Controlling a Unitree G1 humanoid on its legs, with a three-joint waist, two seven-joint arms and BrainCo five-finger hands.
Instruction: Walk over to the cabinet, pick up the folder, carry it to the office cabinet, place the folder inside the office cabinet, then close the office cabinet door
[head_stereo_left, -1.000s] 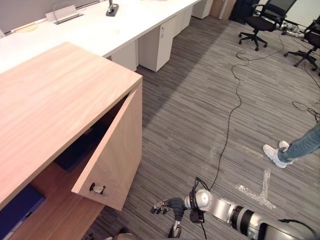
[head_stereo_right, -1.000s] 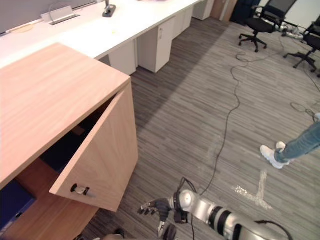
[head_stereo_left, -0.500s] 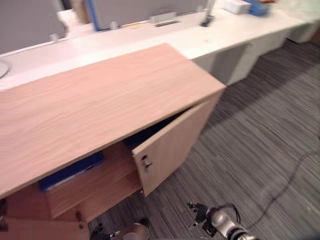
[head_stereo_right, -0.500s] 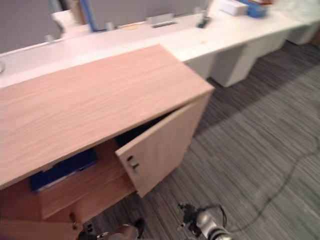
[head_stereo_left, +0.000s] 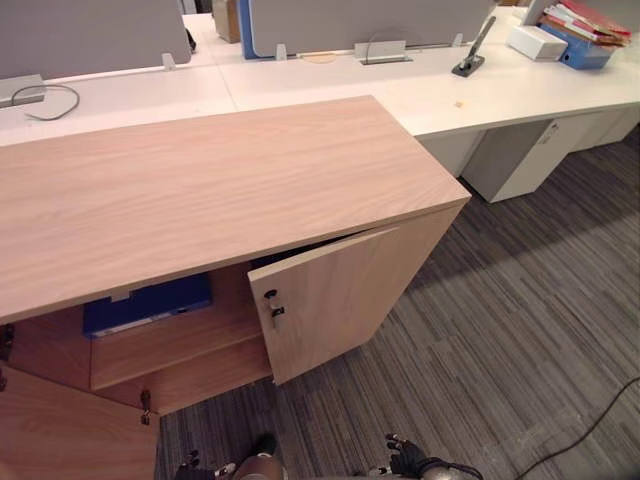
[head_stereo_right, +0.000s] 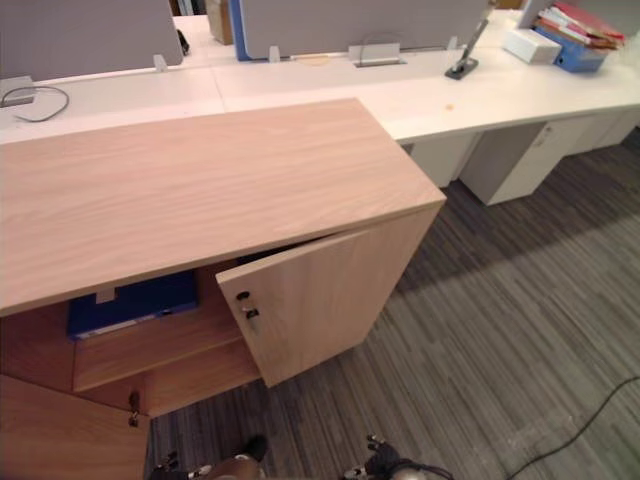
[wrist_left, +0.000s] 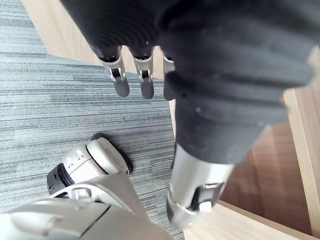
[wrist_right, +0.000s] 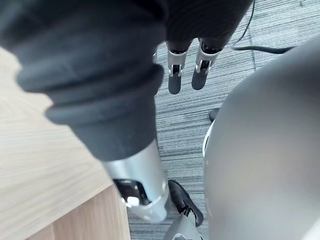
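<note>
The wooden cabinet (head_stereo_left: 220, 190) stands straight ahead. Its right door (head_stereo_left: 345, 295) hangs half open, and its left door (head_stereo_left: 60, 435) is swung wide at the lower left. A blue folder (head_stereo_left: 148, 303) lies flat on the upper shelf inside, partly hidden under the cabinet top. My right hand (head_stereo_left: 405, 460) hangs low over the carpet in front of the right door, and its fingers (wrist_right: 177, 75) are straight and empty. My left hand (wrist_left: 142, 80) also hangs down by the cabinet's open side, fingers straight, holding nothing.
A long white desk (head_stereo_left: 330, 85) runs behind the cabinet with grey partitions, a cable and a dark stand on it. Stacked folders (head_stereo_left: 590, 22) lie at its far right. A white drawer unit (head_stereo_left: 520, 160) stands under the desk. Grey carpet (head_stereo_left: 520, 330) spreads to the right.
The whole view has swung left, so the cabinet now faces me and the chairs and the person's legs are out of sight. My right hand now shows lower, at the bottom edge.
</note>
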